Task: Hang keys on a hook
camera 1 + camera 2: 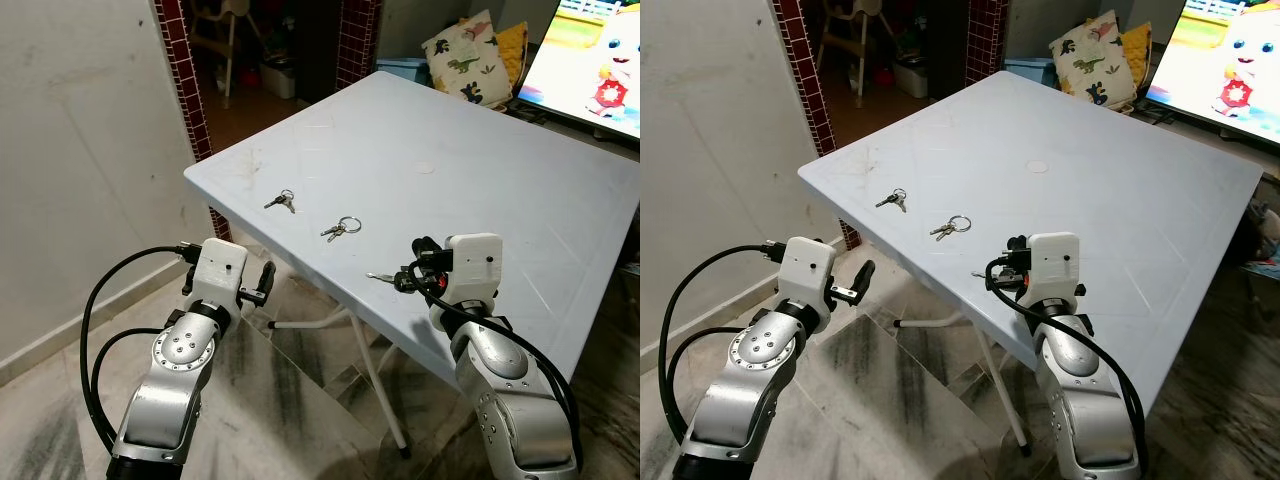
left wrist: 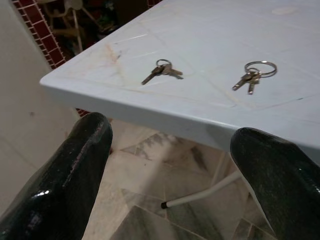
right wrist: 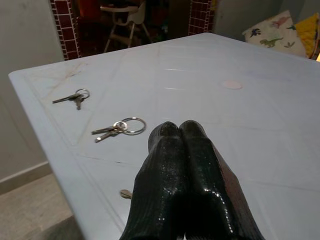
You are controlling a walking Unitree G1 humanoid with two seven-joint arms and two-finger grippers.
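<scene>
Resting on the pale tabletop (image 1: 520, 190) near its left edge are two bunches of keys (image 1: 341, 229), which the spread-fingered left tool (image 1: 262, 284) views from just outside and above that edge, while the right tool (image 1: 405, 278), fingers pressed together, hides a third key.

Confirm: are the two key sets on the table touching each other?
Apart. Left wrist view shows bare tabletop between the small key set and the ringed key set.
</scene>
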